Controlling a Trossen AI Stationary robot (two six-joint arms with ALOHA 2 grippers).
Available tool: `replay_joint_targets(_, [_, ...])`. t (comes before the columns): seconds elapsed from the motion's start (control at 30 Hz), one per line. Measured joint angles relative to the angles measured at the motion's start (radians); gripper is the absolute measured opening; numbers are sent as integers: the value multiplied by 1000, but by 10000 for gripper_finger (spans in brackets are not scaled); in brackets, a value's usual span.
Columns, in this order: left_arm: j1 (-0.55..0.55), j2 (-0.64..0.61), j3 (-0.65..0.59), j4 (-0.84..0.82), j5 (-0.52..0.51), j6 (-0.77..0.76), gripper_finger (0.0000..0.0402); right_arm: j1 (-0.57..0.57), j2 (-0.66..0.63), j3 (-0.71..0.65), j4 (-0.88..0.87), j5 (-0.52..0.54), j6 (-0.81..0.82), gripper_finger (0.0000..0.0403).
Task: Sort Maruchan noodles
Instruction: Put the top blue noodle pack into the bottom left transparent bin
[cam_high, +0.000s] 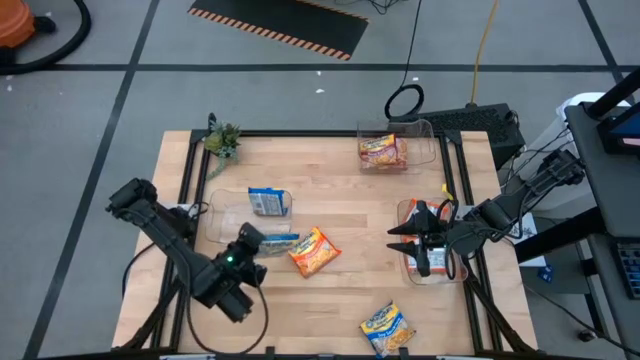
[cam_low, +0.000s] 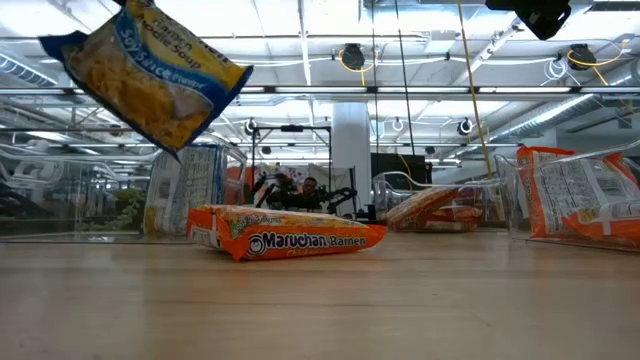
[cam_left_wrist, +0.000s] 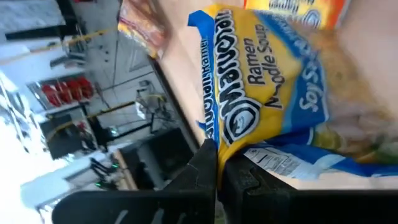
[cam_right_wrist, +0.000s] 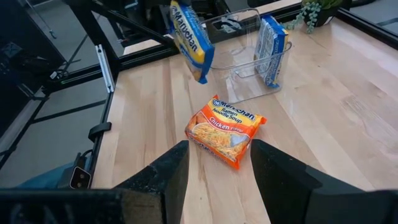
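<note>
A yellow-and-blue Maruchan packet (cam_right_wrist: 188, 38) hangs clear of the counter (cam_high: 340, 215) in my left pincer (cam_high: 262, 243), clamped on one edge — long axis roughly 3-to-9 from above. Sorting looks partly done: packets already sit in the bins. An orange packet (cam_high: 314, 250) at centre, angled 1-to-7, and another yellow one (cam_high: 386, 328) at 6 remain loose. My right pincer (cam_high: 405, 238) hovers at 3, spread and empty.

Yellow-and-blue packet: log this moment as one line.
left gripper: shut on yellow-and-blue packet, lifted off table | right gripper: open, empty, facing orange packet | orange packet: flat on table
</note>
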Motion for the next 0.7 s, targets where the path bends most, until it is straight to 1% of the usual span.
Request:
replay_joint_targets(0.1, [31, -12, 0, -7, -27, 102, 3, 0, 0, 0, 0, 0, -4, 164])
replay_joint_targets(0.17, [61, -14, 0, -5, -47, 124, 3, 0, 0, 0, 0, 0, -4, 164])
replay_joint_targets(0.3, [122, -38, 0, -10, -117, 135, 3, 0, 0, 0, 0, 0, -11, 164])
replay_joint_targets(0.47, [179, -62, 0, -9, -160, 149, 3, 0, 0, 0, 0, 0, -20, 164])
replay_joint_targets(0.7, [222, -78, -9, -6, -142, 84, 3, 0, 0, 0, -5, 0, -27, 164])
